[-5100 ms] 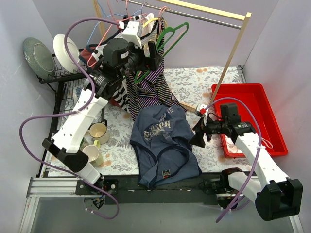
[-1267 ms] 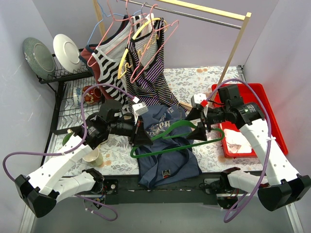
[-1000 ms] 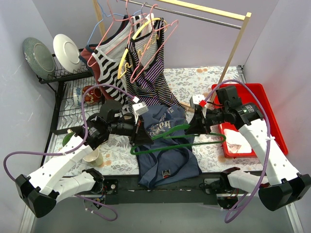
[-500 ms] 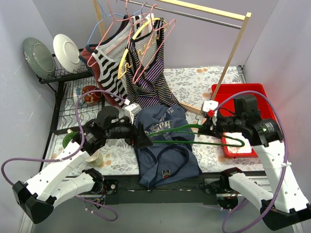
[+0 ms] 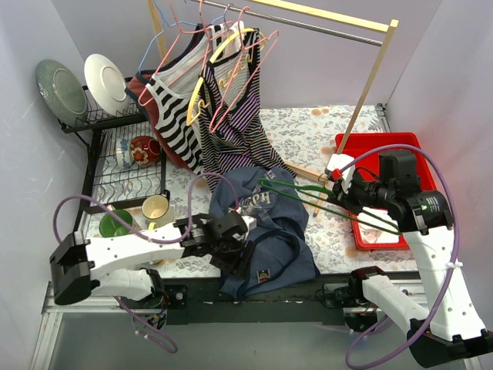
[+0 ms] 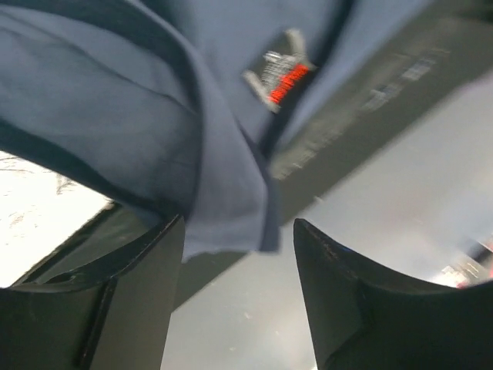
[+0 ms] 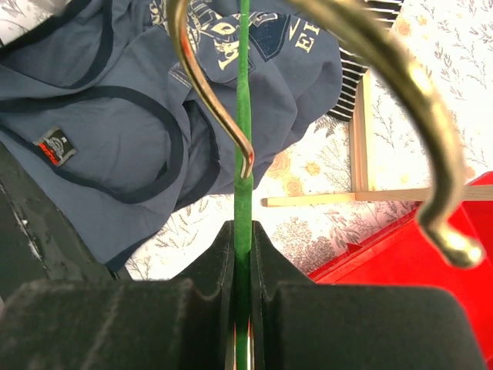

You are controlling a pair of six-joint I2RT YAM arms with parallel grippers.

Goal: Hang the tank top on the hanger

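Note:
The navy tank top lies crumpled on the table, a shoulder strap over the near edge. The green hanger hangs tilted above the tank top's right side, and my right gripper is shut on it. In the right wrist view the fingers pinch the green hanger edge-on, with its brass hook curving above the tank top. My left gripper sits low at the tank top's near shoulder strap, open. In the left wrist view the tank top has a shoulder strap hanging between the left gripper's spread jaws.
Striped tops on several hangers hang from the metal rail at the back. A red tray lies on the right. A dish rack with plates, a mug and a green cup stand on the left.
My left gripper let go of the hanger, opened and dropped to the tank top's near shoulder strap. The right gripper alone now carries the hanger, swung a little to the right and tilted.

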